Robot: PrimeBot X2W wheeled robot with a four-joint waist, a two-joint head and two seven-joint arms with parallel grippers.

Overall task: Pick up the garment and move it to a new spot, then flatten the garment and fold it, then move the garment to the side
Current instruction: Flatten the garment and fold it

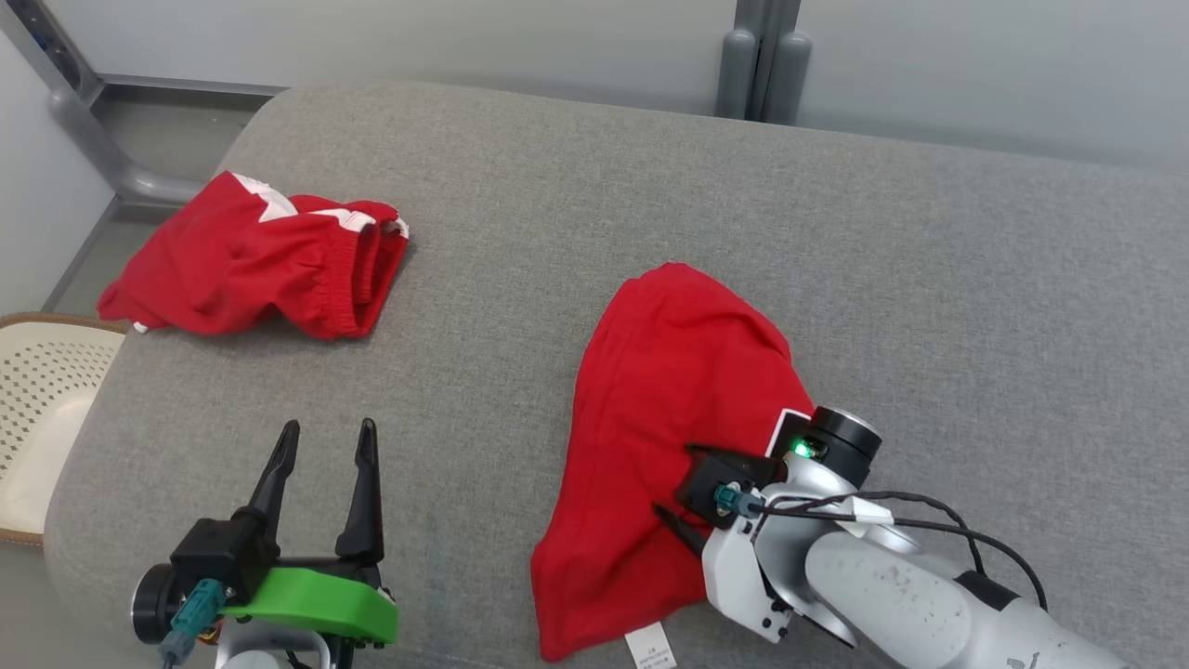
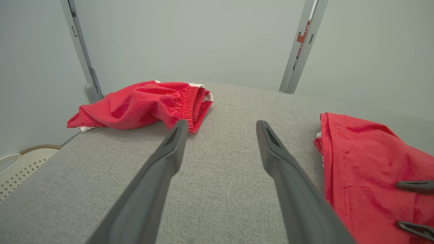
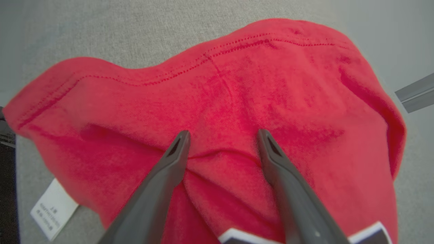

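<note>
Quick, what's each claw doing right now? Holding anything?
Left claw: open, empty, above the grey fabric-covered surface.
Right claw: open, fingers down on the crumpled red cloth garment, not gripping it.

the garment (image 3: 237,84) under the right gripper (image 3: 222,134) is soft, matt red knit cloth with stitched hems and a smooth white printed label (image 3: 51,211). the left gripper (image 1: 328,426) has matt dark plastic fingers (image 1: 276,469) on a smooth green plastic bracket (image 1: 316,599). ahead of it lies grey, coarse-woven upholstery (image 1: 557,186) and a second red cloth piece (image 1: 251,265) with a gathered elastic waistband. to its left sits a cream perforated plastic basket (image 1: 46,400).
</note>
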